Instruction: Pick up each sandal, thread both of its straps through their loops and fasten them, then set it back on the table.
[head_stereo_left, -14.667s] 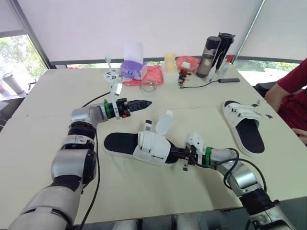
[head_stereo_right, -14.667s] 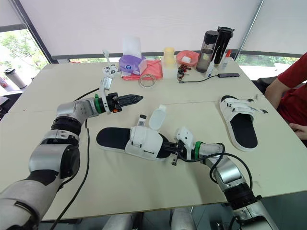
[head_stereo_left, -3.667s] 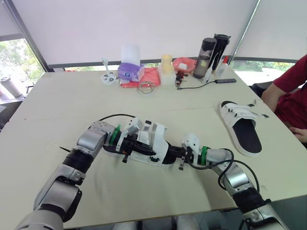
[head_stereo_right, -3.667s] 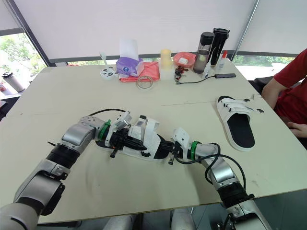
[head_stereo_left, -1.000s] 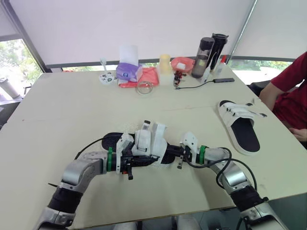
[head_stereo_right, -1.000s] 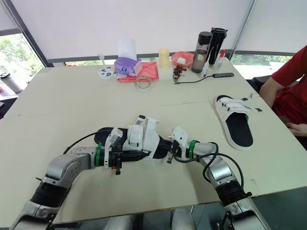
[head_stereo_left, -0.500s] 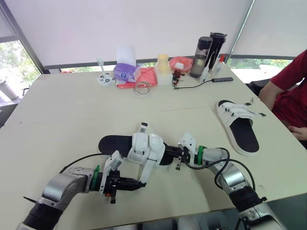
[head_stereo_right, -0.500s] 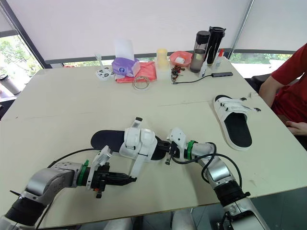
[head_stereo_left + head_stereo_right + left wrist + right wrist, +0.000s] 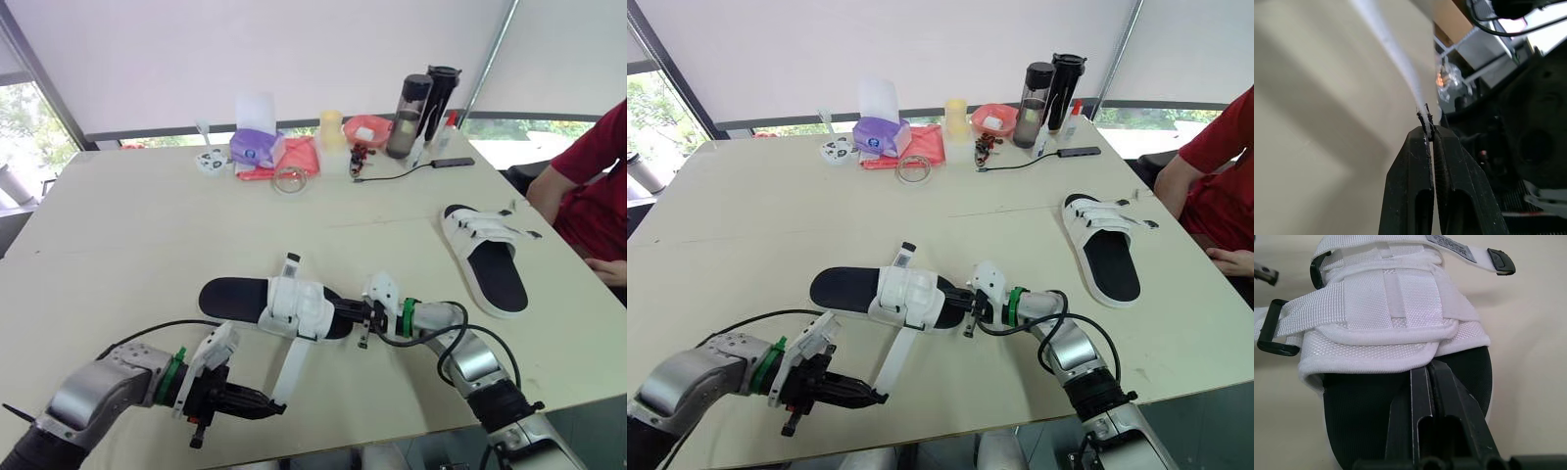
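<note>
Beige table [image 9: 118,225] under white blinds, with bottles, a purple tissue box [image 9: 253,147] and cups along the far edge. Left gripper [image 9: 279,409] sat low near the table's front edge, fingers nearly closed and pinching the tip of a white strap [image 9: 294,367]. The strap ran taut and straight from its tips up to the near sandal [image 9: 294,308], which lay flat just ahead of it and to its right. A second, shorter strap [image 9: 291,264] stood up on the sandal's far side. Right gripper [image 9: 343,313] pointed at the sandal's toe, fingers pressed together, tips on the black footbed under the white upper's edge; could not tell if they pinched any material. Well right of it, the other sandal [image 9: 487,257] lay flat. Beyond that, a person's red sleeve [image 9: 598,166].
</note>
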You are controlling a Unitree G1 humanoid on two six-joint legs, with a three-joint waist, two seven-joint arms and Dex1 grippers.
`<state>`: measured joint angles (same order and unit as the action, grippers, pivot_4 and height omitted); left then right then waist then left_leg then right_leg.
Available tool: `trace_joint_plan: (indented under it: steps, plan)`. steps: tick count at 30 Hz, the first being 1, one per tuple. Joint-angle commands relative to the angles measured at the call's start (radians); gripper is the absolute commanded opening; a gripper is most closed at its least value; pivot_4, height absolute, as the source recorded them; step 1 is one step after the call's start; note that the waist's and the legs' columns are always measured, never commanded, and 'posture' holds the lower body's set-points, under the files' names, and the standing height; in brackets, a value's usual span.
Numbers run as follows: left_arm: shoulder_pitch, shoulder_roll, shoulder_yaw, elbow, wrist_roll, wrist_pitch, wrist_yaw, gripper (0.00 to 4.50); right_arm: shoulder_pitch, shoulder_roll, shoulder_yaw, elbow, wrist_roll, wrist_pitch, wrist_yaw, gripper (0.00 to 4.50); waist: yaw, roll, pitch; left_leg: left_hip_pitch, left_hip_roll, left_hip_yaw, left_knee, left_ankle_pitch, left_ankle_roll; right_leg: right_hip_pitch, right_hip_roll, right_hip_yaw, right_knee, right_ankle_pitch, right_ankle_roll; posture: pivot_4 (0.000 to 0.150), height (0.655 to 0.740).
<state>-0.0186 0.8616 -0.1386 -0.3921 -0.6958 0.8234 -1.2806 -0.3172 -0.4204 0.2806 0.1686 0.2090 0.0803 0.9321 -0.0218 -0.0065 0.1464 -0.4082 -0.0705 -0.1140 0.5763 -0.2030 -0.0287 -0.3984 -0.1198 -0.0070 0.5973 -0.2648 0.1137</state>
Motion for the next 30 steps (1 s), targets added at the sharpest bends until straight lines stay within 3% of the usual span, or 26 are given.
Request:
trace_joint_plan:
  steps: [1, 7, 12, 18, 24, 27, 30]
  plan:
    - [-0.033, 0.0, 0.028, -0.101, -0.105, 0.062, 0.011, 0.04, 0.048, -0.03, 0.037, 0.134, -0.093, 0.069, -0.025, 0.0, 0.001, 0.0, 0.0, 0.0, 0.0, 0.0, 0.0, 0.0, 0.0, 0.0, 0.0, 0.0, 0.0, 0.0, 0.0, 0.15, 0.74]
    - [-0.124, -0.087, 0.077, -0.112, -0.258, 0.148, 0.097, 0.04, 0.043, -0.029, 0.037, 0.141, -0.093, 0.068, -0.024, 0.0, 0.003, -0.003, -0.001, 0.0, 0.0, 0.0, 0.0, 0.0, 0.0, 0.0, 0.001, 0.0, 0.001, 0.0, 0.0, 0.15, 0.74]
    - [-0.274, -0.264, 0.157, 0.045, -0.372, 0.231, 0.308, 0.04, 0.044, -0.027, 0.036, 0.141, -0.093, 0.067, -0.027, 0.0, 0.009, -0.005, 0.0, 0.001, 0.0, -0.001, 0.002, 0.0, 0.0, 0.001, 0.002, -0.001, 0.002, 0.0, 0.0, 0.15, 0.74]
    - [-0.445, -0.429, 0.223, 0.262, -0.384, 0.268, 0.498, 0.04, 0.037, -0.021, 0.034, 0.15, -0.095, 0.065, -0.031, 0.0, 0.009, -0.007, 0.0, 0.003, -0.001, -0.001, 0.005, 0.001, 0.0, 0.006, 0.003, -0.001, 0.003, 0.002, 0.003, 0.15, 0.74]
    - [-0.564, -0.462, 0.193, 0.415, -0.311, 0.254, 0.499, 0.04, 0.038, -0.018, 0.033, 0.15, -0.095, 0.064, -0.038, 0.0, 0.009, -0.008, 0.001, 0.003, -0.002, -0.001, 0.008, 0.001, 0.0, 0.007, 0.006, -0.002, 0.007, 0.003, 0.004, 0.15, 0.74]
    - [-0.591, -0.449, 0.161, 0.466, -0.262, 0.231, 0.445, 0.92, 0.038, -0.016, 0.031, 0.147, -0.094, 0.065, -0.043, 0.0, 0.01, -0.01, 0.001, 0.003, -0.002, -0.001, 0.009, 0.001, 0.0, 0.007, 0.006, -0.002, 0.008, 0.003, 0.003, 0.15, 0.74]
    - [-0.601, -0.441, 0.16, 0.48, -0.244, 0.223, 0.408, 2.37, 0.041, -0.017, 0.028, 0.143, -0.093, 0.067, -0.047, 0.0, 0.009, -0.01, 0.001, 0.003, -0.002, -0.001, 0.009, 0.001, 0.0, 0.007, 0.006, -0.002, 0.008, 0.003, 0.003, 0.15, 0.74]
